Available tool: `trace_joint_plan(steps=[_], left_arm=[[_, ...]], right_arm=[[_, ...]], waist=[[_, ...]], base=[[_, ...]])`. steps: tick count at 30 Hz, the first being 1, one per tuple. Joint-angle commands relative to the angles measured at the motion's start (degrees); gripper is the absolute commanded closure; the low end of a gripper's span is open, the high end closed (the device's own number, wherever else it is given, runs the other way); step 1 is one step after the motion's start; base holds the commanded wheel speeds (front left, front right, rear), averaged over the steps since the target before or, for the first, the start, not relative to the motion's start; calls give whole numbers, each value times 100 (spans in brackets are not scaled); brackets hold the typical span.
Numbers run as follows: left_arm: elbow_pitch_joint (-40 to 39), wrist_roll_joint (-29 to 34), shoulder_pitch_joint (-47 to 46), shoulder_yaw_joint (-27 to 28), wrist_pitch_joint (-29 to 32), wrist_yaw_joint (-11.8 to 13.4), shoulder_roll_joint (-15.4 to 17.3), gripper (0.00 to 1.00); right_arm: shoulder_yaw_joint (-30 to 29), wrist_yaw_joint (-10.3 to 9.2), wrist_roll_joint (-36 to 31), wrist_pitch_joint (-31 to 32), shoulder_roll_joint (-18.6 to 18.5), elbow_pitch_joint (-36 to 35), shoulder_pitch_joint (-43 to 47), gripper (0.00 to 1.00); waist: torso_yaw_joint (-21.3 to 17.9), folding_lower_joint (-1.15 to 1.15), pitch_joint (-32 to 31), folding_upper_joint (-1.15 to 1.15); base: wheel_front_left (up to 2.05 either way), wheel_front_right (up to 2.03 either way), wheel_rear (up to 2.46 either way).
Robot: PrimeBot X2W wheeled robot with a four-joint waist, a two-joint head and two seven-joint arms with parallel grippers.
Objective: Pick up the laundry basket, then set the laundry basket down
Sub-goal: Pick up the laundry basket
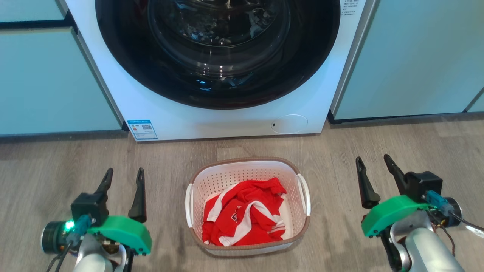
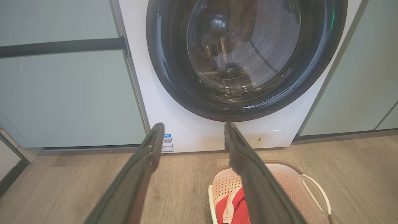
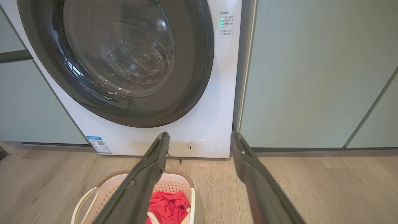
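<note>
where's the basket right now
In the head view the basket sits on the floor at centre, just before the washer, between the left gripper and right gripper, touching neither.

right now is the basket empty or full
Partly full: a crumpled red-and-white garment lies in the basket.

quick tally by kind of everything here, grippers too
washing machine: 1
laundry basket: 1
heap of red and white clothes in the basket: 1 (number of pieces cannot be told)
grippers: 2, left gripper and right gripper, both open
total: 5
</note>
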Motion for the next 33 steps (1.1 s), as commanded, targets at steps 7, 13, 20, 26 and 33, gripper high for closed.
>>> trace_joint_plan(steps=[7,13,20,26,33], left_arm=[[-176,-48,-270,158,-93,44,98,0],[-91,-69,-414,173,-164,68,102,0],[115,-117,-717,179,-286,24,95,0],[426,-153,-1172,152,-401,-81,57,0],[927,-136,-1808,45,-519,-240,-86,0]], right_arm=[[151,-9,19,-77,-58,-170,-260,0],[156,-9,-113,-77,-70,-169,-410,0],[127,-9,-147,-77,-29,-173,-649,0],[104,-9,-171,-77,31,-211,-933,0],[62,-9,-220,-77,65,-186,-1233,0]], waist=[[6,0,124,0],[-21,0,344,0],[-70,0,784,0],[-91,0,1399,0],[-47,0,2125,0]], base=[[0,0,0],[0,0,0],[0,0,0],[0,0,0],[0,0,0]])
